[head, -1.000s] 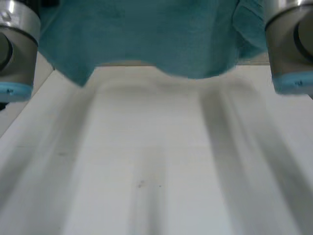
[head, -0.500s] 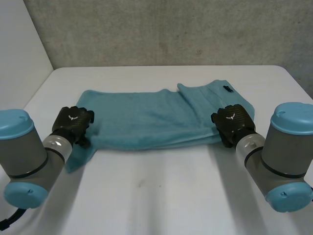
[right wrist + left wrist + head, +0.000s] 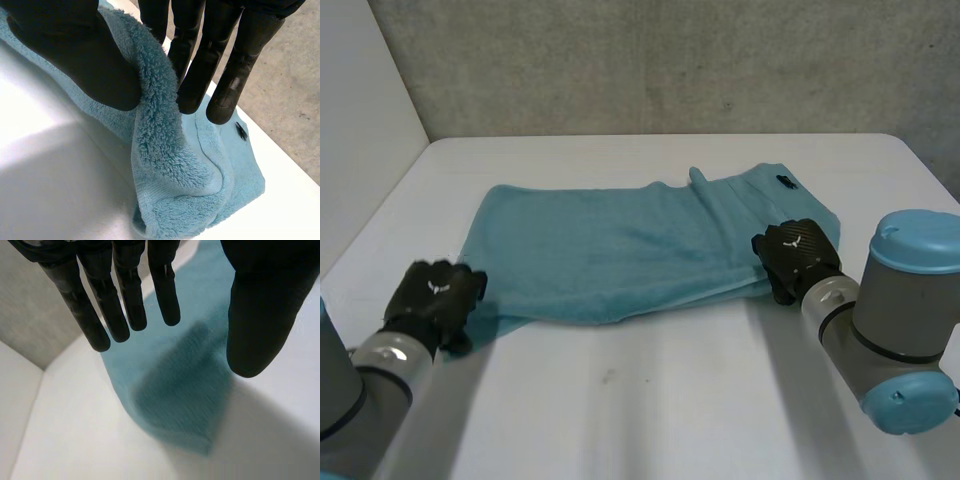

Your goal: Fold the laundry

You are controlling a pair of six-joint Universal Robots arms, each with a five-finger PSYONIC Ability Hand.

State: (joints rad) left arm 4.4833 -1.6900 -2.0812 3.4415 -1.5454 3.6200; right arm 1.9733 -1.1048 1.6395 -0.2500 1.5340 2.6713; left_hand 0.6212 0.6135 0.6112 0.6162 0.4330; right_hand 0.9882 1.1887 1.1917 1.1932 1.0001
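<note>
A teal towel (image 3: 610, 250) lies spread across the white table (image 3: 650, 400), folded over itself, with a small dark tag (image 3: 786, 181) near its far right corner. My right hand (image 3: 794, 256) grips the towel's near right edge; in the right wrist view its thumb (image 3: 80, 60) and fingers (image 3: 200, 60) pinch a fold of the towel (image 3: 165, 165). My left hand (image 3: 432, 300) hovers just off the towel's near left corner. In the left wrist view its fingers (image 3: 120, 295) are straight and spread, holding nothing, with the towel corner (image 3: 185, 405) lying flat below them.
A grey wall (image 3: 670, 60) backs the table. A white side panel (image 3: 360, 130) stands at the left. Bare table stretches in front of the towel.
The towel came down from in front of the camera onto the table. My left hand has let go of the left corner and drawn back towards the near left. The right hand keeps its grip.
</note>
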